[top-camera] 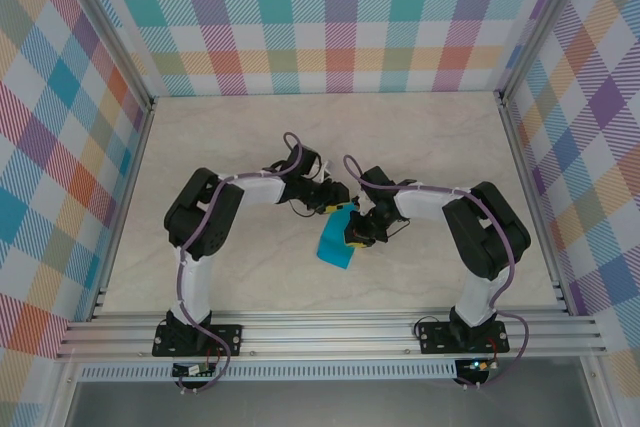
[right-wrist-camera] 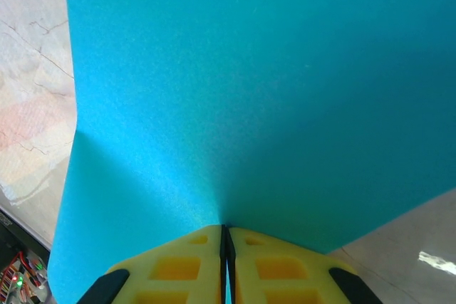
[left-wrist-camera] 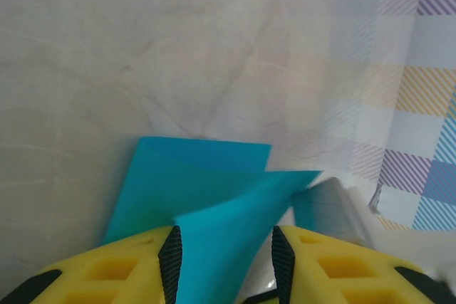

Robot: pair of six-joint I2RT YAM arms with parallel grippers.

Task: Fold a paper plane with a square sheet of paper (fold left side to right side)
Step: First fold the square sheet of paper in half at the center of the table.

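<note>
The square sheet of paper [right-wrist-camera: 249,90] runs off the right wrist view at 12 and 3 o'clock. In the left wrist view its near part vanishes at 6 o'clock behind the left gripper [left-wrist-camera: 226,247]. From above, the grip on it is too small to tell.

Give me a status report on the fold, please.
Right gripper shut on the paper. Left gripper open around a paper flap. Paper curled over, not creased. Nothing in the way.
</note>
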